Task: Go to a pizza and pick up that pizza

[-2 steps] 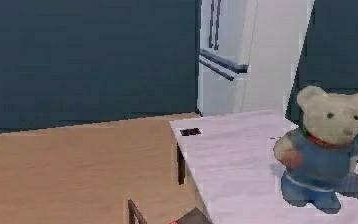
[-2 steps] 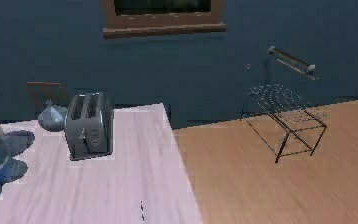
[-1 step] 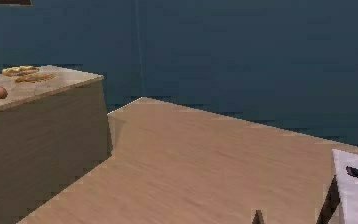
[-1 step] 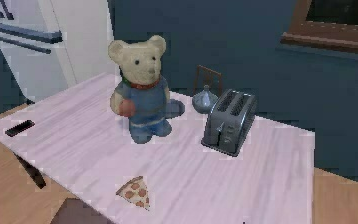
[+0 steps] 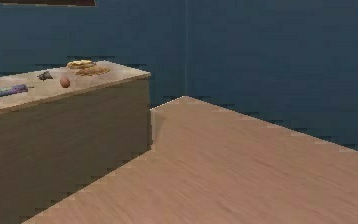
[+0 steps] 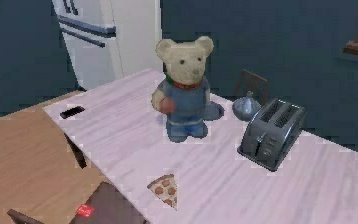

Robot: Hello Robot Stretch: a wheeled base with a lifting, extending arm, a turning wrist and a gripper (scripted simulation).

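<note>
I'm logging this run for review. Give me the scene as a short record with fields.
target: pizza slice, lying flat on the pale tabletop, near its front edge
same table: teddy bear upright; toaster toward the arm side view's right
background: white fridge
forward view: counter with small items on top, wood floor, blue walls

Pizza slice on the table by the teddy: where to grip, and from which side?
Probably from above: the pizza slice lies flat on the table, so grip across its narrow width. Its near side is free; the teddy bear stands behind.
</note>
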